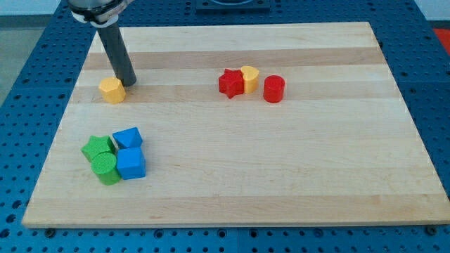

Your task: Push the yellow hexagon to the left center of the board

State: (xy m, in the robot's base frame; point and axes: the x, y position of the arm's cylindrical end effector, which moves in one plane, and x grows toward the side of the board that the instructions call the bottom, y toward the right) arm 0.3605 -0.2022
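Yellow hexagon [111, 90] sits at board [281, 190] left edge, upper part. My tip [129, 83] touches its right side; no claw fitted, nothing held. Judged light, rigid, free-sliding: push 1 flat face centrally.

Eight small coloured blocks lie on one pale wooden board [281, 169]. Two are yellow: a yellow hexagon block [112, 90] and a yellow rounded block [249, 76]. Two are red: a red star block [230, 83] and a red cylinder block [273, 89]. Two are blue: a blue cube block [131, 163] and a blue angular block [128, 138]. Two are green: a green star-like block [97, 148] and a green cylinder block [105, 169]. That makes eight blocks.
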